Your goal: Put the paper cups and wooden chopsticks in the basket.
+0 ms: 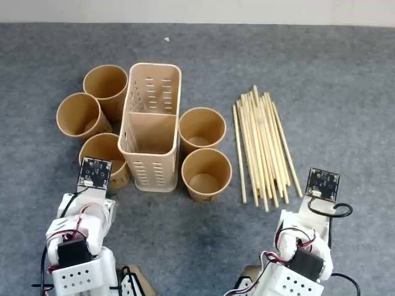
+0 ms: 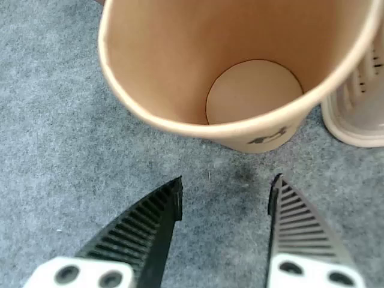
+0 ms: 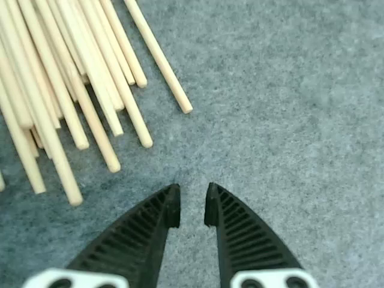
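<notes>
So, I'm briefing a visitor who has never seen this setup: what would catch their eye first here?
The pale slotted basket standing empty mid-table stands out first, flanked by five brown paper cups, three to its left and two to its right. Then comes the loose pile of wooden chopsticks, lying just ahead of the right gripper.

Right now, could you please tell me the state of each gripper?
Left gripper: open, empty, just short of a paper cup.
Right gripper: barely open, empty, beside the wooden chopsticks.
</notes>
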